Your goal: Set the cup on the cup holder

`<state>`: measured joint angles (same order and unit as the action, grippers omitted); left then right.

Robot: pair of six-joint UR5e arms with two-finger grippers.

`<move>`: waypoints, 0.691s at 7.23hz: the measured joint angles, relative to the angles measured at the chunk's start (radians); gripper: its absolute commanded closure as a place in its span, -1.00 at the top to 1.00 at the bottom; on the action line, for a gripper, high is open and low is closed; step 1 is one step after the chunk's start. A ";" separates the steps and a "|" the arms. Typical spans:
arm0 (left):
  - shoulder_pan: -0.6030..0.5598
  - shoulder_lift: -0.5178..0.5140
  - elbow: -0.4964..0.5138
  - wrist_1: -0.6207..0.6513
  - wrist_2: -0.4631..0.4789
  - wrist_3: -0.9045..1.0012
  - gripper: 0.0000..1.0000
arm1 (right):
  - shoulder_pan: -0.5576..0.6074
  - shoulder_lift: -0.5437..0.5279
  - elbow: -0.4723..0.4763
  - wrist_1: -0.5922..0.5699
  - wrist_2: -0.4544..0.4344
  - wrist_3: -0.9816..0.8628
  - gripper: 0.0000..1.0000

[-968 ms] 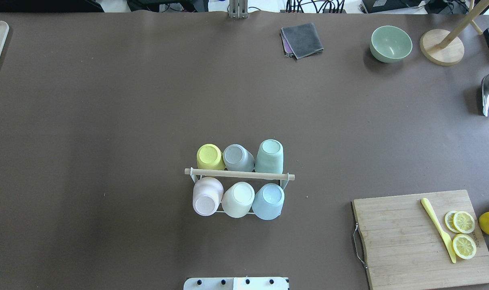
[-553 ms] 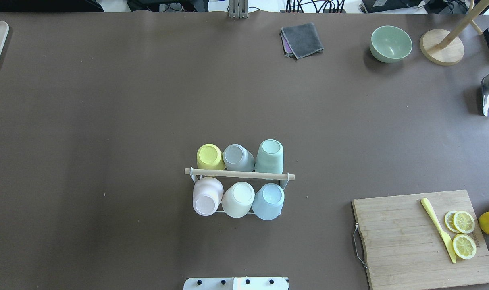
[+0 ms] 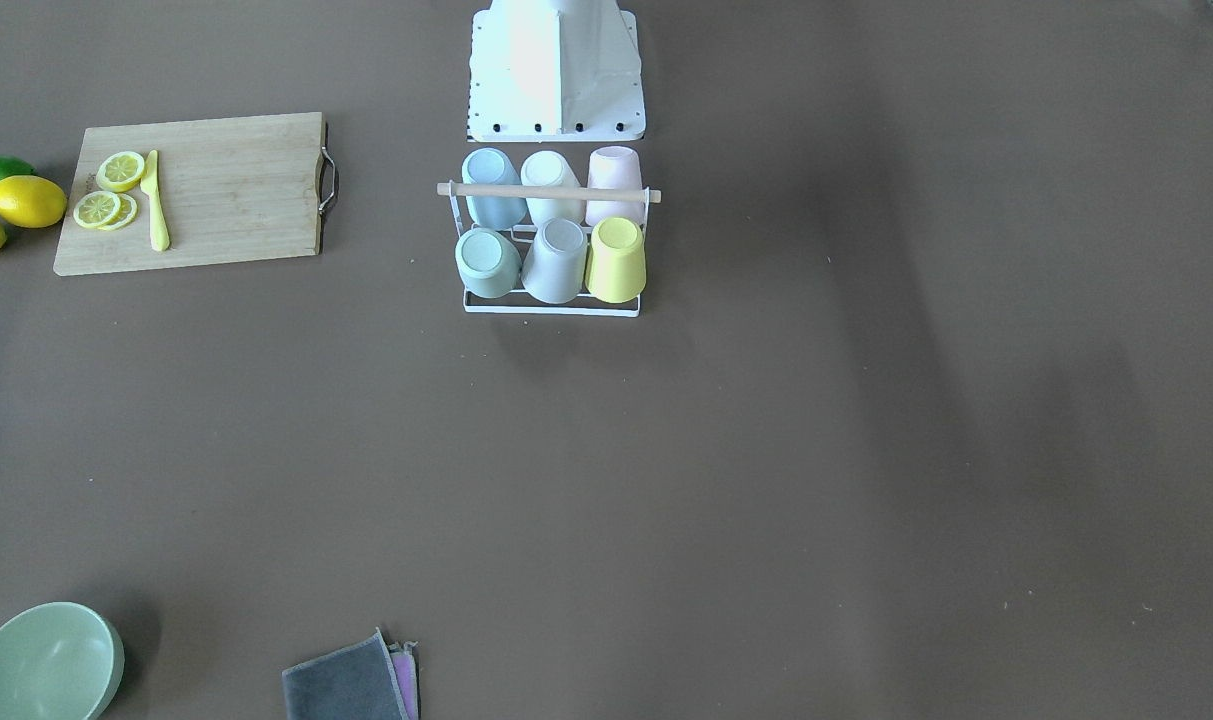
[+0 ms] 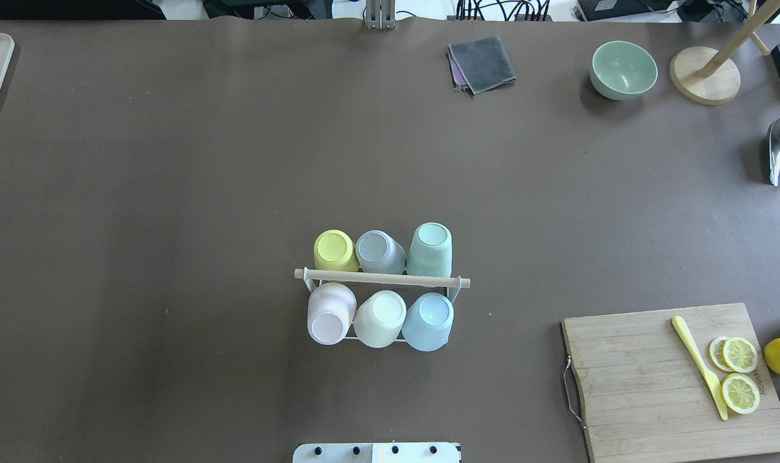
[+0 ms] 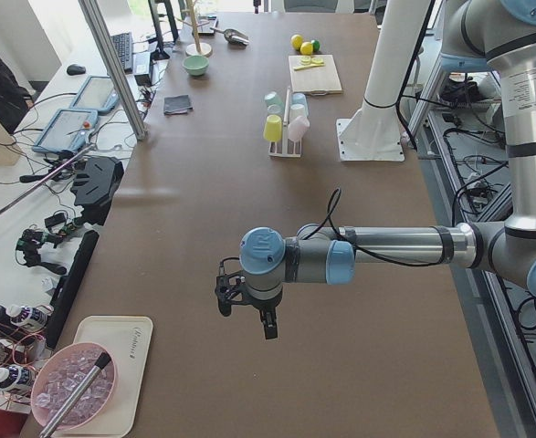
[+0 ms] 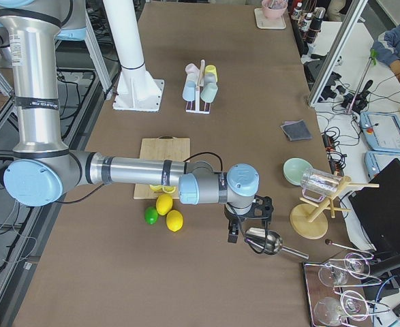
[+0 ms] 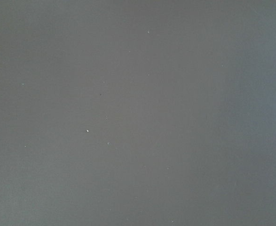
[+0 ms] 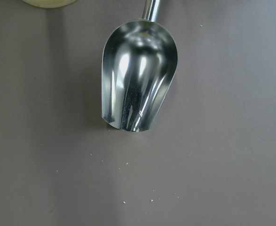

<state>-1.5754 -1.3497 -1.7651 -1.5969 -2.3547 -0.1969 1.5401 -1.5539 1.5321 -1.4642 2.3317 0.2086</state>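
Six cups (image 4: 380,318) sit inverted on cup holder (image 4: 381,278) so none topples | left gripper (image 5: 246,319), right gripper (image 6: 247,228): opening cannot tell

A robotics lab: industrial arm (image 5: 386,246) over a papered table (image 4: 171,161), aluminium post (image 5: 113,64), tablets (image 5: 64,130), tangled cables (image 5: 44,169).

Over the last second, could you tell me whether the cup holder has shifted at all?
No. In the overhead view, the cup holder keeps its place relative to the wooden cutting board.
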 measured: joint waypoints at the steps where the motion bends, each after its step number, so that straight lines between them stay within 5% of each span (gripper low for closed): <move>1: 0.000 0.000 0.000 0.000 0.000 0.001 0.96 | 0.000 0.003 0.005 -0.014 0.000 0.000 1.00; 5: 0.000 0.000 0.005 -0.003 0.001 0.005 0.96 | 0.000 0.004 0.011 -0.025 0.000 -0.001 1.00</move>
<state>-1.5754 -1.3499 -1.7603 -1.6001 -2.3535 -0.1924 1.5401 -1.5495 1.5433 -1.4893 2.3315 0.2077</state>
